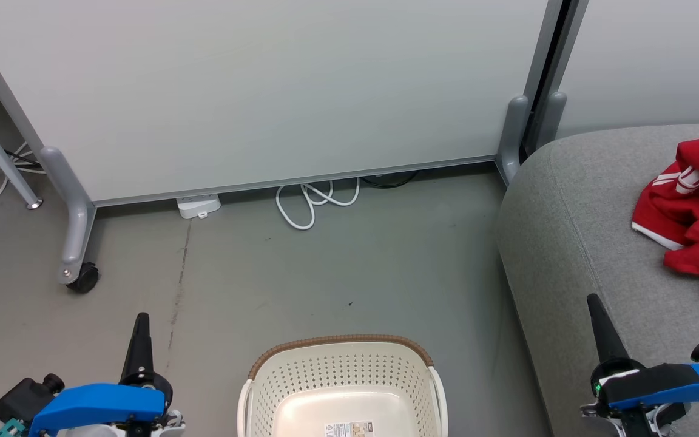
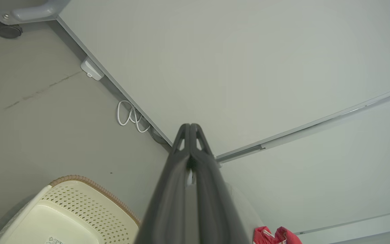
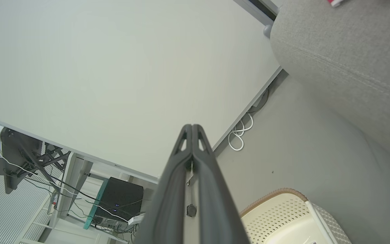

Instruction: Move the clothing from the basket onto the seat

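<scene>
Red clothing (image 1: 695, 212) lies heaped on the grey seat (image 1: 574, 243), basket (image 1: 340, 370) stands on the floor (image 1: 349, 267) beside it, left pincer (image 1: 141, 318) and right pincer (image 1: 593, 300) flank the basket, both with fingers pressed together

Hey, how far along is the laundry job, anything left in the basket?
Done: the red clothing lies on the grey seat, and the basket shows a bare bottom with just a label. In hand: nothing; the left gripper and right gripper are shut and empty. Left: apparently nothing, though the basket's near end is cut off from view.
</scene>
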`<state>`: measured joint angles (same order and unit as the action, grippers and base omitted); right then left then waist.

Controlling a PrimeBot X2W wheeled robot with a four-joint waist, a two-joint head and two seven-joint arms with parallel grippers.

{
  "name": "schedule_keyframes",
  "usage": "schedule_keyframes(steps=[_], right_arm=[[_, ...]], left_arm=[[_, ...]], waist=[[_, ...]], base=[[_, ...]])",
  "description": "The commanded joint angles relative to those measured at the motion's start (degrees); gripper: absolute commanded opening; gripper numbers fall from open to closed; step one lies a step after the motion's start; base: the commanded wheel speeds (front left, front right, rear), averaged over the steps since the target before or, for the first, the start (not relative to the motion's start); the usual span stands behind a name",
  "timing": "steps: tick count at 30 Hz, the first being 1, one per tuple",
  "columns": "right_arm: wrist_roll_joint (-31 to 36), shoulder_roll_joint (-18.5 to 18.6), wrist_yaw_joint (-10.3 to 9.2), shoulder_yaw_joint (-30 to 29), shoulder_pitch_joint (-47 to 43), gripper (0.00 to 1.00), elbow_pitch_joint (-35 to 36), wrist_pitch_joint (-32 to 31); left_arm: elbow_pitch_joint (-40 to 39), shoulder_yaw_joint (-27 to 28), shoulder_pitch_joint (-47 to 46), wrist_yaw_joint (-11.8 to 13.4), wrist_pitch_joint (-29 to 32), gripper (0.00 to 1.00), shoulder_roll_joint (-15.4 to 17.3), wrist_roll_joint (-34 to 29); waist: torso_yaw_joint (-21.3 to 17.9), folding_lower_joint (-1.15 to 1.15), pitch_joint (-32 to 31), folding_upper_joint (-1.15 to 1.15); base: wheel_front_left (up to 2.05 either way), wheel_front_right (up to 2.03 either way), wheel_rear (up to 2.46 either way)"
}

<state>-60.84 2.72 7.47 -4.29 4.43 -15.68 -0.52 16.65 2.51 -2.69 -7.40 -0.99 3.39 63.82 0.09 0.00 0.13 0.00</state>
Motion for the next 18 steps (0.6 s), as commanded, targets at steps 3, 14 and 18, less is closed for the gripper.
schedule_keyframes(steps=[3, 14, 18], right_arm=[[-2.95, 0.2, 0.03, -0.35, 1.5, 0.0, 0.81, -0.63], [-9.49, 0.21, 0.03, -0.79, 1.68, 0.0, 1.06, -1.9], [-11.77, 0.22, 0.03, -0.95, 1.62, 0.0, 1.12, -2.35]], left_arm=[[-0.87, 0.52, -1.68, -0.08, 0.68, 0.0, 0.13, 2.55], [-1.31, 1.42, -2.15, -0.1, 2.3, 0.0, -0.01, 8.49], [-1.46, 1.7, -2.39, -0.1, 2.83, 0.0, -0.06, 10.52]], waist=[[0.0, 0.0, 0.0, 0.0], [-0.02, 0.0, 0.01, 0.0], [-0.03, 0.0, 0.01, 0.0]], base=[[0.0, 0.0, 0.0], [0.0, 0.0, 0.0], [0.0, 0.0, 0.0]])
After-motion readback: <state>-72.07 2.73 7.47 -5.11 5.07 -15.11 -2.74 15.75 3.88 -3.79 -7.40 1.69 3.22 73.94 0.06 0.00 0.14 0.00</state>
